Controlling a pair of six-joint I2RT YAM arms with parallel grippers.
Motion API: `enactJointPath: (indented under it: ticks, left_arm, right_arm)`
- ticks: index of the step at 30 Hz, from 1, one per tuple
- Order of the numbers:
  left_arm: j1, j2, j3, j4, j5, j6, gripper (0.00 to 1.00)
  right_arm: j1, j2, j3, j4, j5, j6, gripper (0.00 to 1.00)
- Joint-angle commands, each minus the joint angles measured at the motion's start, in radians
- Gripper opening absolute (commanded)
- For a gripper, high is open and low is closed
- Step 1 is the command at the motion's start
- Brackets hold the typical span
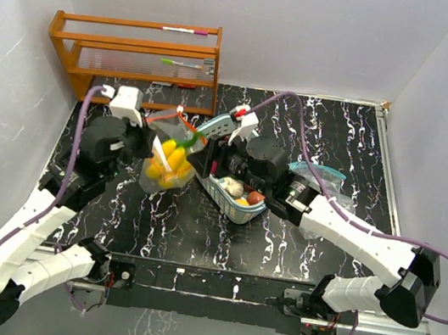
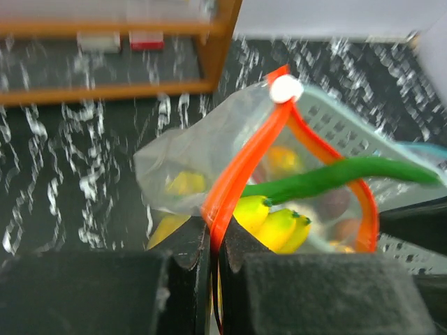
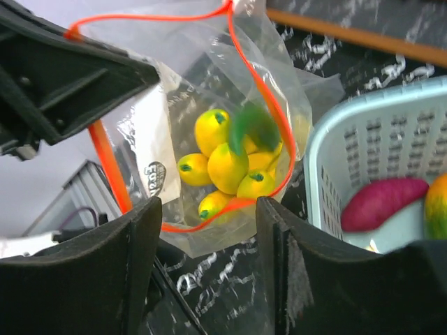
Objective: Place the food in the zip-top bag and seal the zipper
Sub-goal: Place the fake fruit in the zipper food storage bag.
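The clear zip-top bag (image 1: 168, 167) with an orange zipper rim (image 2: 244, 160) stands open, with yellow bananas (image 3: 227, 166) inside. My left gripper (image 2: 215, 234) is shut on the rim's near corner and holds the mouth up. A long green pepper (image 2: 335, 178) lies across the mouth and shows as a green blur (image 3: 251, 125) over the bananas. My right gripper (image 3: 209, 230) is opening at the bag's right rim. Seen from above, the left gripper (image 1: 148, 148) is left of the bag and the right gripper (image 1: 204, 143) is at its right rim.
A pale teal mesh basket (image 1: 227, 198) stands right of the bag with a purple-red piece (image 3: 384, 202) and a mango (image 3: 436, 206) in it. A wooden rack (image 1: 135, 54) stands at the back left. Another clear bag (image 1: 319, 176) lies under my right arm.
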Motion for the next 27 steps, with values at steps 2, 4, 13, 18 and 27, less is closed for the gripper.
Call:
enactJointPath:
  ticks: [2,4,13,18,27]
  left_arm:
    - [0.001,-0.048,-0.157,0.059,0.018,-0.125,0.0]
    - [0.0,-0.05,-0.177,0.085,0.059,-0.134,0.0]
    - [0.001,-0.008,-0.189,0.082,0.104,-0.162,0.0]
    - [0.0,0.022,-0.23,0.086,0.143,-0.212,0.0]
    - [0.0,0.016,-0.215,0.096,0.133,-0.191,0.0]
  right_arm:
    - [0.001,-0.117,-0.058,0.029,0.036,0.019,0.64]
    - [0.001,-0.13,-0.064,0.01,0.048,0.017,0.65]
    - [0.001,-0.154,-0.147,-0.005,0.038,0.037,0.7]
    - [0.002,-0.134,-0.132,-0.053,-0.046,0.029,0.69]
    - [0.051,-0.09,-0.099,-0.175,-0.073,0.009,0.63]
